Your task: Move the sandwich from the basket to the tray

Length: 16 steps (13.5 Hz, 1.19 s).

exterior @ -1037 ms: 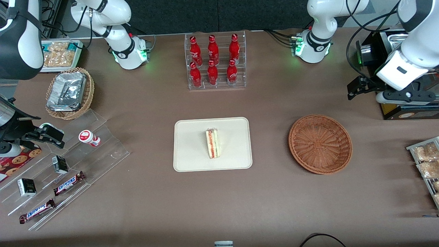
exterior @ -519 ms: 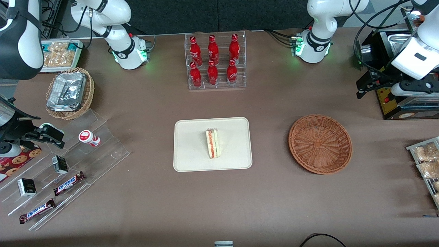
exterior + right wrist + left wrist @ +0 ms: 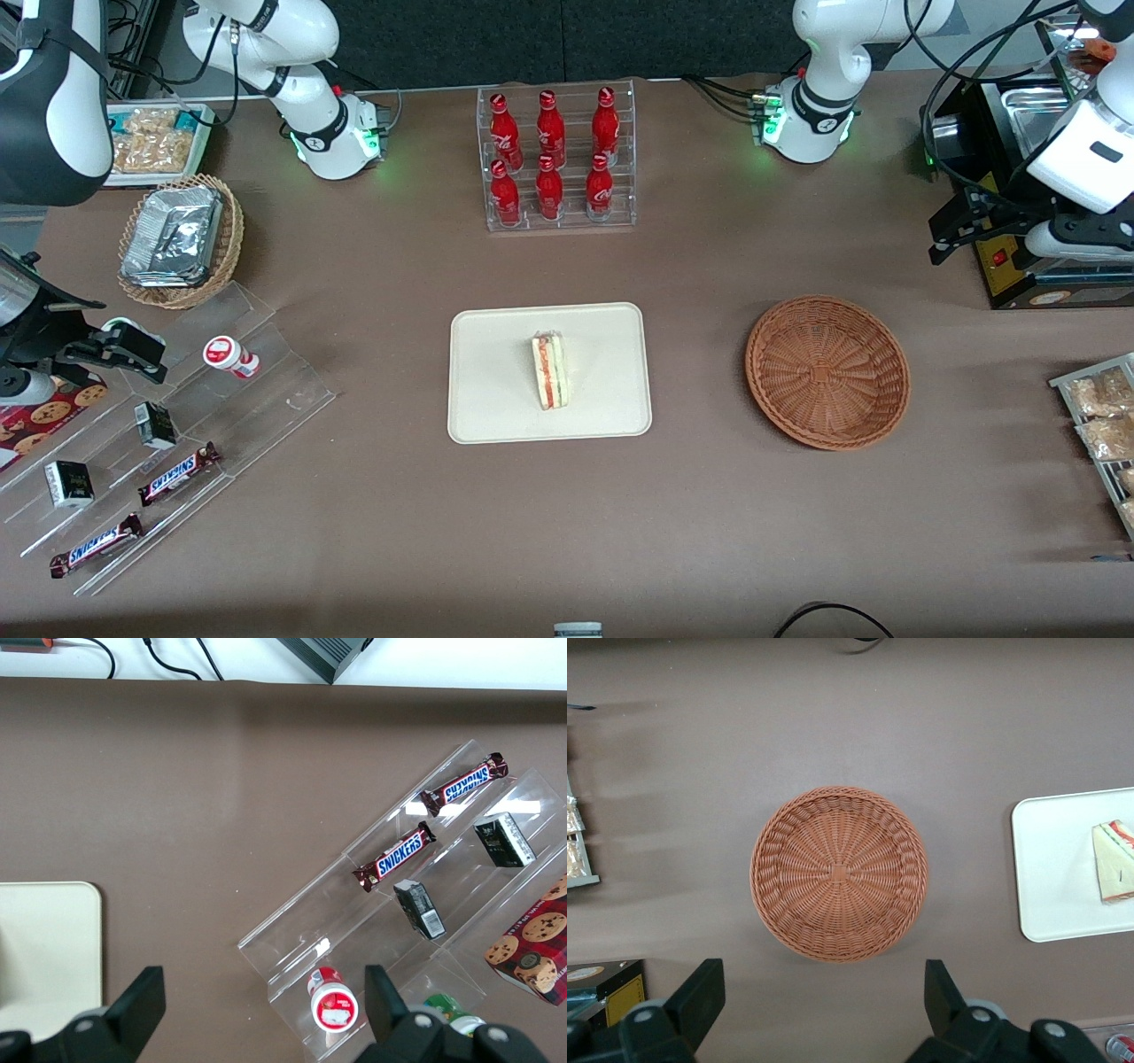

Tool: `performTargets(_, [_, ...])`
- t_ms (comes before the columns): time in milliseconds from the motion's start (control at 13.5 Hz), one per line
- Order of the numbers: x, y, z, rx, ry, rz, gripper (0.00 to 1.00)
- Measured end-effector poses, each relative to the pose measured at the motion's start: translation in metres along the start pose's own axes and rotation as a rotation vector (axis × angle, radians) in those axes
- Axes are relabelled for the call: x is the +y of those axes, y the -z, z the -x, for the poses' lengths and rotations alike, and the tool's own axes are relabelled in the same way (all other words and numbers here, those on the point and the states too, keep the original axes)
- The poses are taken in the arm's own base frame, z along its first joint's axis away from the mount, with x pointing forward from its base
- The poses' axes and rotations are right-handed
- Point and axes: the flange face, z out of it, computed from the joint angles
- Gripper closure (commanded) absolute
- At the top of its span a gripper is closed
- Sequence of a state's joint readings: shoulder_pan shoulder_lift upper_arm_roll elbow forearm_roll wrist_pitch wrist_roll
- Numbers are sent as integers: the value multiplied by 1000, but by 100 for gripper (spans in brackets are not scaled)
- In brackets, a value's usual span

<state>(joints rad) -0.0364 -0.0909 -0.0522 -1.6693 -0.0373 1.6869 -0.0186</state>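
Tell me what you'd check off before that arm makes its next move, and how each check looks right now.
1. Sandwich on the tray: ok, it lies near the tray's middle.
2. Basket holds nothing: ok, only bare weave shows.
3. Claw released: ok, open with nothing between its fingers.
4. Claw away from the food: ok, it hangs above the table at the working arm's end, beside the basket.
5. Sandwich intact: ok, red and green layers show along its cut edge.

Judgement: the job looks done, so probably just parking remains.

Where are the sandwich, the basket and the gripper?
sandwich [image 3: 551,370]: front view, cut edge.
basket [image 3: 827,370]: front view, woven floor.
gripper [image 3: 824,992]: left wrist view, open gap midway between its tips, above the table.
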Motion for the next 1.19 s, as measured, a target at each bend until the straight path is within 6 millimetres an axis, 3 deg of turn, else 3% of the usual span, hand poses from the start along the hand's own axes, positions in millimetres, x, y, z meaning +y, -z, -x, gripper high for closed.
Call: performTargets(1185, [-2,14,13,-33,12,-51,1])
